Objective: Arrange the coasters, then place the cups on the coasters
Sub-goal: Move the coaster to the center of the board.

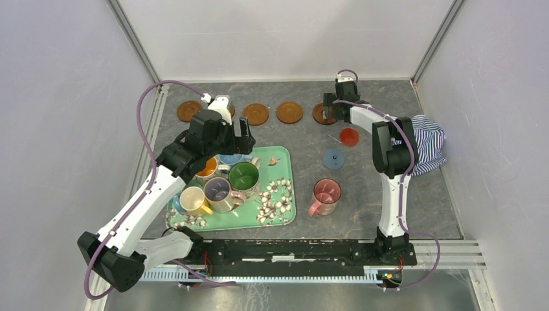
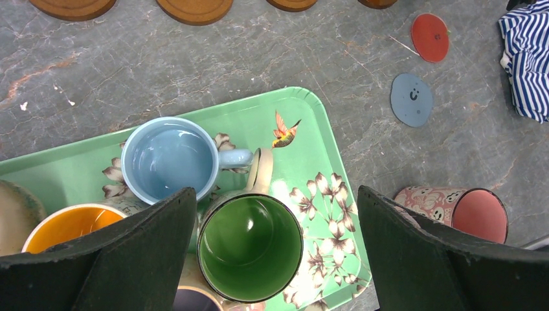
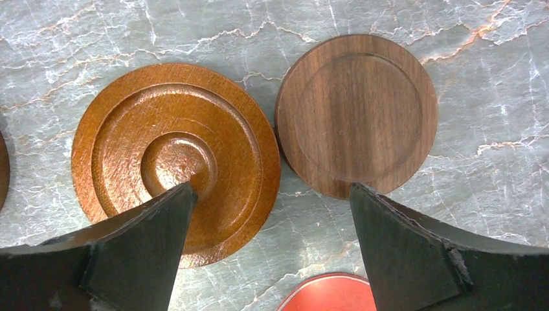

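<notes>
Orange-brown coasters (image 1: 256, 114) lie in a row along the back of the table. My right gripper (image 3: 270, 186) hovers open over the row's right end, between a ringed orange-brown coaster (image 3: 175, 162) and a dark brown coaster (image 3: 356, 113), touching neither. A red coaster (image 1: 349, 137) and a blue-grey coaster (image 1: 334, 158) lie nearer. My left gripper (image 2: 275, 191) hangs open above the tray, over the green cup (image 2: 249, 246). Beside that cup stand the light blue cup (image 2: 169, 159) and the orange cup (image 2: 65, 223). The lilac cup (image 1: 218, 191) and yellow cup (image 1: 192, 199) are also on the tray. A pink cup (image 1: 325, 195) stands on the table.
The green floral tray (image 1: 278, 188) sits at the front left of the grey marble table. A striped cloth (image 1: 427, 146) lies bunched against the right wall. White walls close in the back and sides, and the arms' base rail runs along the near edge.
</notes>
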`<action>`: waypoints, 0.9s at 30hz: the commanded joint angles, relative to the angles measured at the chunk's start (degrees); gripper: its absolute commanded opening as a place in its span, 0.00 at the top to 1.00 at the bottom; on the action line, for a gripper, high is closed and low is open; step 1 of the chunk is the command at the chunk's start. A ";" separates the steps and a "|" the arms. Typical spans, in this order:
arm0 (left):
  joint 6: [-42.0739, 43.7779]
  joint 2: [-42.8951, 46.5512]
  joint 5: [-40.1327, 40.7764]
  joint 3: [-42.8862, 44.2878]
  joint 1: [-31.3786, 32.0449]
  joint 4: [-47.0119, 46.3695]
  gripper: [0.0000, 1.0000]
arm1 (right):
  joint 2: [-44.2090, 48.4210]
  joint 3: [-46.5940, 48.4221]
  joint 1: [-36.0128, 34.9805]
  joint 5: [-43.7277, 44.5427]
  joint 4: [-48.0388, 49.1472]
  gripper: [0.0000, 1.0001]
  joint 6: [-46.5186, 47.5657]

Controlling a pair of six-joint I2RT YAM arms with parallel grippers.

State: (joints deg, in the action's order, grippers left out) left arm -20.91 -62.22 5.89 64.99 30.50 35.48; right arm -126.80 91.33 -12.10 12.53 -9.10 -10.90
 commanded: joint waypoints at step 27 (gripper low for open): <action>3.29 1.53 0.49 0.58 -0.03 -0.42 0.00 | -4.53 15.24 -1.89 1.10 -8.72 0.02 1.63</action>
State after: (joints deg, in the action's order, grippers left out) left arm -20.91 -62.19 5.89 64.99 30.50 35.48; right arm -132.40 103.53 -14.48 14.17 -18.52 -9.98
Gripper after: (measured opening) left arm 0.994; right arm 0.982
